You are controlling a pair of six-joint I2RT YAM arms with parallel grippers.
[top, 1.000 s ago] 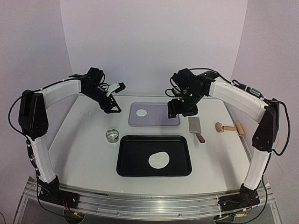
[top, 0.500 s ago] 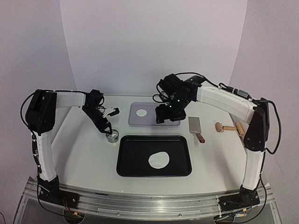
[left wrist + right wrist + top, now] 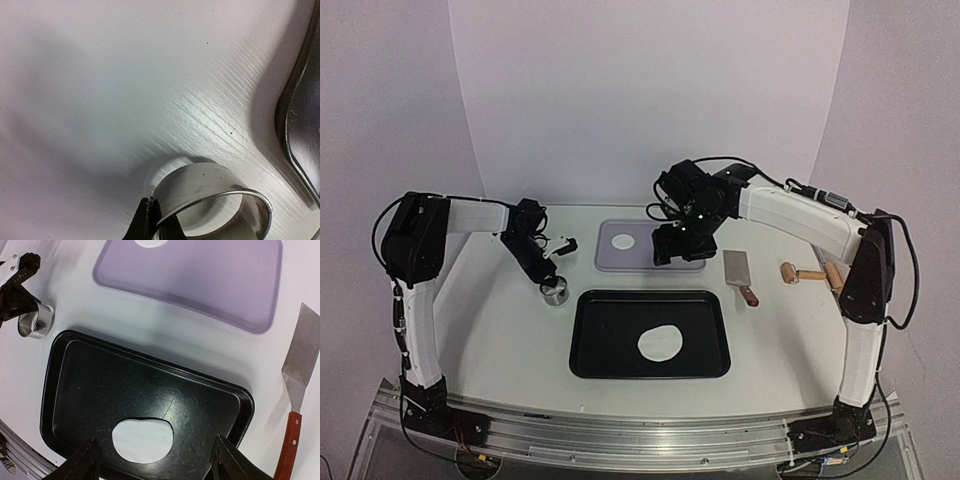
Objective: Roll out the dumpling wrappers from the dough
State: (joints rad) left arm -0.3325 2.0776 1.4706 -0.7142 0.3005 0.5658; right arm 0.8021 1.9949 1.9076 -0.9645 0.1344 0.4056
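L end effector [image 3: 552, 283] clenched on ring cutter [image 3: 557, 294], R end effector [image 3: 678, 250] released; dough [image 3: 660, 344] long axis left-right.

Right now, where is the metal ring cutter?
In the top view the metal ring cutter is on the left side, just beyond the black tray's far-left corner, its rim pinched in the left hand.

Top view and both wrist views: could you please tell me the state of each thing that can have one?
Left claw: shut on the metal ring.
Right claw: open, empty.
Metal ring: pinched at its rim.
Dough: flattened patch in black tray.
Wrapper: flat on purple tray.
Spatula: lying free.
Rolling pin: lying free.
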